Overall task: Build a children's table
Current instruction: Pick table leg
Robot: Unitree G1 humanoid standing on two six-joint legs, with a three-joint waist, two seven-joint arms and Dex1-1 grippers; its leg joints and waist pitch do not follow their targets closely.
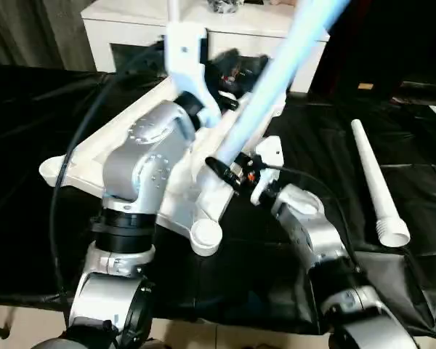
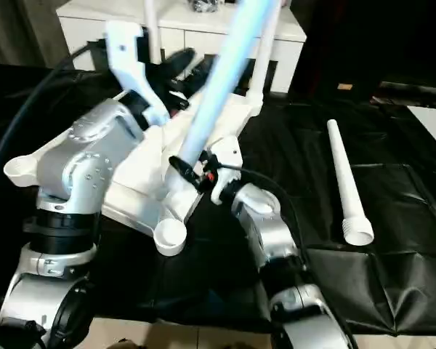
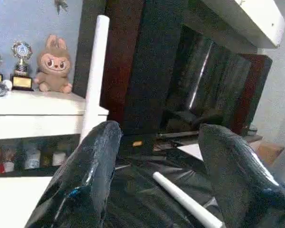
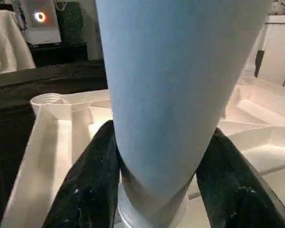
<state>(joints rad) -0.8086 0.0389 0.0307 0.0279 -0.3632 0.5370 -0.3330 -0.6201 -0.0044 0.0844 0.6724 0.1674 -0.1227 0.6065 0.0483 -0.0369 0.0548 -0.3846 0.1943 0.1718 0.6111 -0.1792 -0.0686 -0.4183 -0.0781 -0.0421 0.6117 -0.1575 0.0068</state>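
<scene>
One tapered white leg (image 1: 276,73) sits in the right jaws; left jaws gape empty.

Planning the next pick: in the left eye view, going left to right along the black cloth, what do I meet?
Upturned table top → left forearm → empty corner socket → right hand gripping a leg → loose leg lying on the cloth.
</scene>
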